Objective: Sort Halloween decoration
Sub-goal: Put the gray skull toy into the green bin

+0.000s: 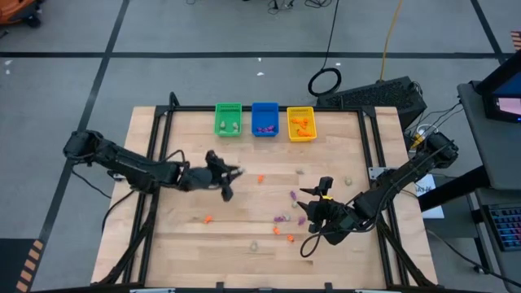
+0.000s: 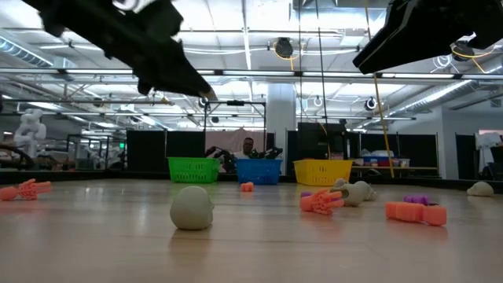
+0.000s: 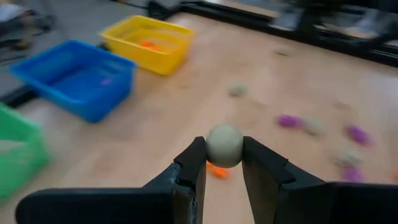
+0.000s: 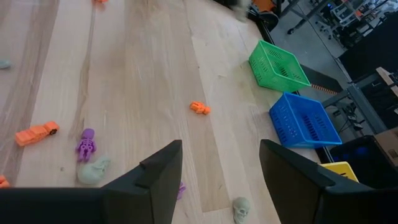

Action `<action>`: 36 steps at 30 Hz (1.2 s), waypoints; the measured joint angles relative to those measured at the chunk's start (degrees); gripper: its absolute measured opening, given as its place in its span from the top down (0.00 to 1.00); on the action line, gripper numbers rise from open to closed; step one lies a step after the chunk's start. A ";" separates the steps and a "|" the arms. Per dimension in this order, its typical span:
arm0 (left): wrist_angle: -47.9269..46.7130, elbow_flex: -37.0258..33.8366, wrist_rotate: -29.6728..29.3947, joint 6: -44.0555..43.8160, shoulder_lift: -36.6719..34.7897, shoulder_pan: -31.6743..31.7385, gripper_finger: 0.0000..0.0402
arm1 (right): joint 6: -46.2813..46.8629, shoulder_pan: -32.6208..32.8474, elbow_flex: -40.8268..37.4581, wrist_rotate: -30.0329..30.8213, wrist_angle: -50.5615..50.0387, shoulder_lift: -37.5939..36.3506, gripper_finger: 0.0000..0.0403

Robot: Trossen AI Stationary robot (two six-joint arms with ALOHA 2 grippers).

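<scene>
Small orange, purple and pale Halloween decoration pieces lie scattered on the wooden table [image 1: 187, 236], among them an orange one [image 1: 260, 177] and a purple one [image 1: 293, 195]. My left gripper [image 1: 237, 172] hangs left of the table's middle, shut on a round pale piece [image 3: 224, 145]. My right gripper [image 1: 313, 215] hovers open above the right half, over purple pieces [image 4: 86, 146] and a pale piece [image 4: 93, 171], touching none. The green bin [image 1: 228, 120], blue bin [image 1: 264, 119] and yellow bin [image 1: 300, 124] stand in a row at the far edge. My left gripper pinches the round pale piece by its two opposite sides [image 3: 211, 149] between the free ends of its two fingers [image 3: 194, 163]. The fingers come from the table's left, slanting downward. The piece is lifted clear of the table.
The green bin [image 3: 15, 152] lies nearest my left gripper, then the blue bin [image 3: 78, 78] and yellow bin [image 3: 149, 42], each with a few pieces inside. A pale ball [image 2: 192, 207] and orange pieces [image 2: 321, 201] lie near the front edge. Black frame rails [image 1: 155, 163] border the table.
</scene>
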 joint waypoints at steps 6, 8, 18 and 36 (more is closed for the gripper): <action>-0.03 0.00 2.37 2.25 0.00 13.30 0.79 | 0.00 0.00 0.00 0.01 0.00 0.00 0.50; -0.03 0.00 4.30 3.40 0.00 18.32 0.79 | 0.00 0.00 0.00 0.00 0.00 0.00 0.50; -0.09 0.00 20.70 3.88 0.00 42.03 0.79 | 0.00 0.01 0.00 0.00 -0.01 0.00 0.50; 5.61 0.74 28.59 8.76 13.74 52.92 0.79 | 0.00 0.00 -0.02 0.02 -0.02 -0.02 0.50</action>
